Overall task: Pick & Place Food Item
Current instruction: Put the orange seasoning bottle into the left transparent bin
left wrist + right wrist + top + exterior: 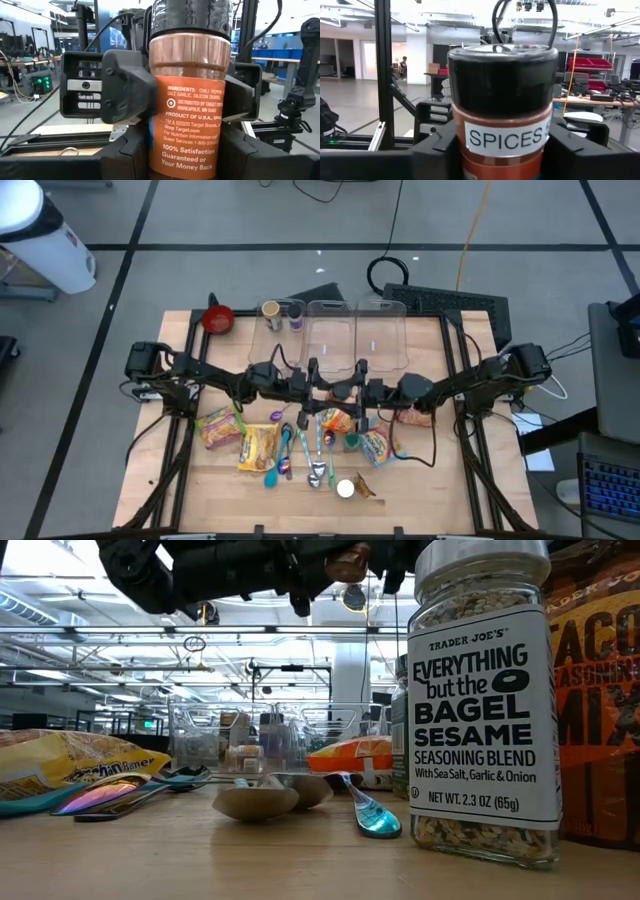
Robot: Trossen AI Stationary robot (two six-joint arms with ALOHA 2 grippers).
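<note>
Overhead, we see two dark arms reaching toward each other above the middle of a wooden table [420,490].

From the 9 o'clock side comes the left gripper [318,388]. Its wrist camera shows a spice jar [192,115], copper-labelled with a dark cap, filling the space between its own two fingers, which look pressed against the jar's lower sides.

At the centre, the spice jar hangs in the air, well clear of the tabletop. Each wrist camera shows it standing straight between that arm's fingers, so its long axis appears to cross the line along which the fingers close. We judge it roughly upright, though the overhead picture does not settle this.

From the 3 o'clock side comes the right gripper [352,390], nose to nose with the left one. Its fingers also appear closed on the jar, near the cap.

Neither arm is nearer: both seem to grip the same jar, so the next move likely depends on which one lets go.

Clear bins [330,330] sit at 12 o'clock from the jar. Snack packets [258,445] and spoons [316,465] lie at 6 o'clock.
</note>
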